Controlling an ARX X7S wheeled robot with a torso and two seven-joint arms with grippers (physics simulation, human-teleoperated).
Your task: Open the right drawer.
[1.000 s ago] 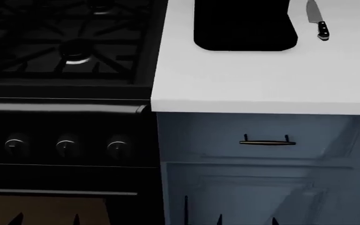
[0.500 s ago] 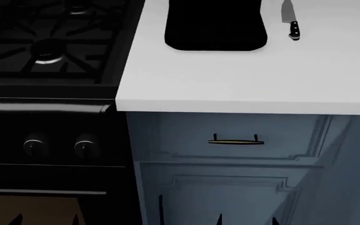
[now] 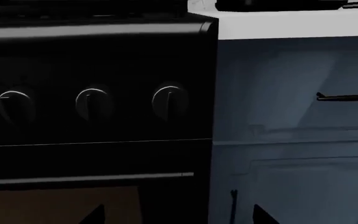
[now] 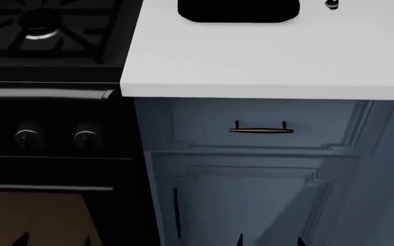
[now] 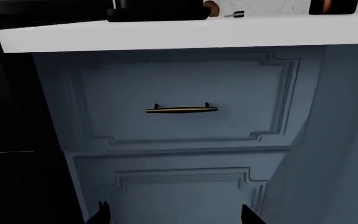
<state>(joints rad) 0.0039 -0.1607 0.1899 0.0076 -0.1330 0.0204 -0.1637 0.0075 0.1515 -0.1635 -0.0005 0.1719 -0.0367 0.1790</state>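
Note:
The right drawer (image 4: 204, 120) is a shallow blue-grey panel under the white countertop, shut, with a horizontal brass bar handle (image 4: 260, 130). In the right wrist view the drawer (image 5: 179, 74) and its handle (image 5: 182, 109) face the camera squarely. My right gripper (image 5: 175, 217) is open and empty, well short of the handle, with only its fingertips showing; in the head view it (image 4: 270, 242) sits at the bottom edge. My left gripper (image 3: 179, 218) is open and empty, facing the oven front; the handle (image 3: 347, 96) shows at that view's edge.
A black oven front with knobs (image 4: 27, 136) stands left of the drawer, with a gas hob (image 4: 39, 25) above. Below the drawer is a taller cabinet door (image 4: 252, 210) with a dark vertical handle (image 4: 176, 212). A black object (image 4: 238, 10) and a knife (image 4: 331, 4) lie on the countertop (image 4: 266, 61).
The head view has shifted: the cabinet slid left, then upward in the picture, so the drawer handle sits higher and more central. Both grippers stay at the bottom edge.

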